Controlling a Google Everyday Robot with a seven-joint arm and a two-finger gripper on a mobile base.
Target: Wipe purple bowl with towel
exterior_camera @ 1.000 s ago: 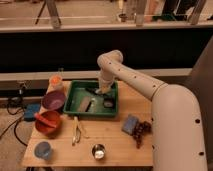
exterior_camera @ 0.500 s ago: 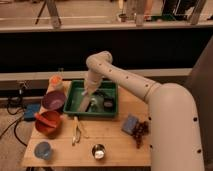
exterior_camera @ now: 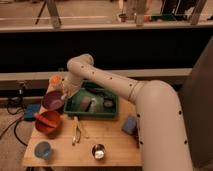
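Over the surface's left side | our gripper (exterior_camera: 63,95) hangs at the purple bowl (exterior_camera: 52,100) rim | jaws' state: cannot tell | towel unseen, wiping seemingly just starting

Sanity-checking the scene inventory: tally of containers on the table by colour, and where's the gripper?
Purple: 1, the purple bowl
Orange-red: 1, the red bowl
Blue: 1, the blue cup
Green: 1, the green tray
Metal: 1, the small metal cup
Orange: 1, the orange-topped jar
Total: 6
The gripper is at the purple bowl's right rim.
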